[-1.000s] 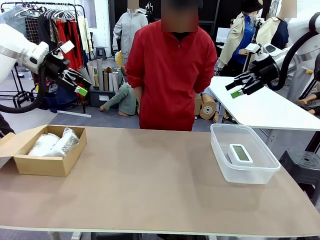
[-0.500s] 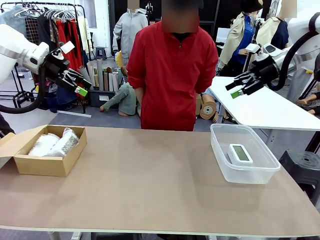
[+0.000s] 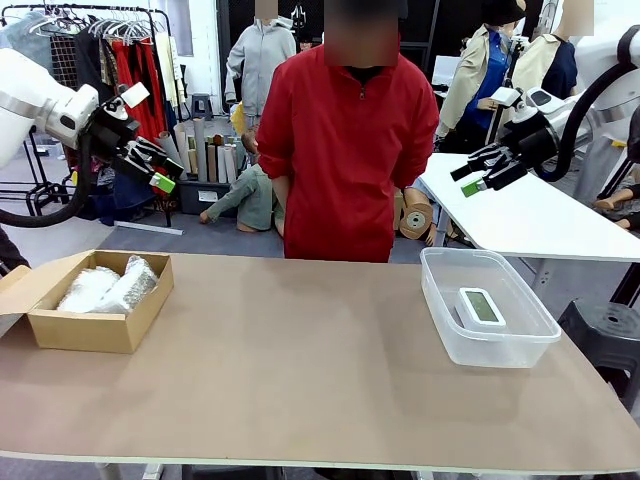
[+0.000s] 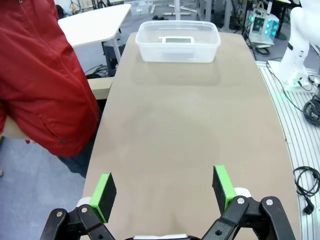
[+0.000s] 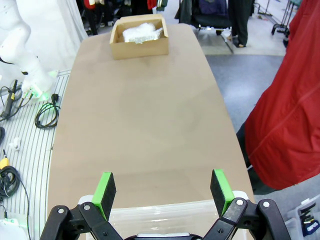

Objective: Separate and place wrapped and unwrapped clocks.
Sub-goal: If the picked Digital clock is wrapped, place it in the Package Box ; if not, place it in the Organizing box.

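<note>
Two bubble-wrapped clocks [image 3: 108,285] lie side by side in the brown cardboard box [image 3: 62,332] at the table's left, and they appear far off as wrapped clocks [image 5: 141,32] in the right wrist view. A bare white clock [image 3: 481,307] with a grey-green screen lies in the clear plastic tub [image 3: 446,330] at the right; the bare clock [image 4: 176,40] also shows in the left wrist view. My left gripper [image 3: 158,168] hangs open high above the box. My right gripper [image 3: 472,176] hangs open high above the tub. Nothing sits between the fingers [image 4: 104,195] of either one.
A person in a red jacket [image 3: 345,150] stands at the far edge of the brown table [image 3: 300,360], hands out of sight. A white table [image 3: 530,215] stands behind at right. Clothes racks stand behind at left. A broad stretch of tabletop separates box and tub.
The person has shifted very slightly to the right. Both arms and all the clocks are still.
</note>
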`<state>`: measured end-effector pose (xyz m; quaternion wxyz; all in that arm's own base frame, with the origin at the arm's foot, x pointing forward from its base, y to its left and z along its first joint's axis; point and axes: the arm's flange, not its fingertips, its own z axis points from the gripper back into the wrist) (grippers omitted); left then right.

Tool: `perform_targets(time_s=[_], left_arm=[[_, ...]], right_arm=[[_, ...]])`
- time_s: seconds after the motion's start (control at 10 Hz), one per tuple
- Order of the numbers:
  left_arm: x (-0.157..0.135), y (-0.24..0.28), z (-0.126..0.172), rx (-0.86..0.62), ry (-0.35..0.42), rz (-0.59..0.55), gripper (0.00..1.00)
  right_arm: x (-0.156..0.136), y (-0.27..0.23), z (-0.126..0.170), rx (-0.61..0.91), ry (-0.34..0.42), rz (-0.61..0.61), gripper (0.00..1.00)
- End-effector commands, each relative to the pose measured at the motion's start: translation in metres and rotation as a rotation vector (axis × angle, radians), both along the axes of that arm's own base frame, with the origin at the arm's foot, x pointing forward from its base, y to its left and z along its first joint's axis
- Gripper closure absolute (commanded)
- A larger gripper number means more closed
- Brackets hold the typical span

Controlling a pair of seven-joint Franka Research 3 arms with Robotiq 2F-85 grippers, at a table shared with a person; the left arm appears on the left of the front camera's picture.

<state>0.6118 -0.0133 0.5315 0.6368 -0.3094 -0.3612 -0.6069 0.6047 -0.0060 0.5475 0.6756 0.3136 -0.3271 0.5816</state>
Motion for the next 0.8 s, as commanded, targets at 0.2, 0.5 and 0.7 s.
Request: perform_targets(time_s=[0.2,0.5,0.7], left_arm=[[-0.0010,0.0002,-0.0003,-0.002,0.003,0.001,0.00],[-0.0010,0.0002,-0.0003,-0.002,0.003,0.001,0.00],[-0.0010,0.0002,-0.0003,-0.002,0.003,0.001,0.00]], right_arm=[[-0.0001,0.0013,0.0026,0.000,-0.003,-0.001,0.00],[-0.0001,0.0013,0.0026,0.000,-0.003,-0.001,0.00],[-0.0001,0.0013,0.0026,0.000,-0.003,-0.001,0.00]])
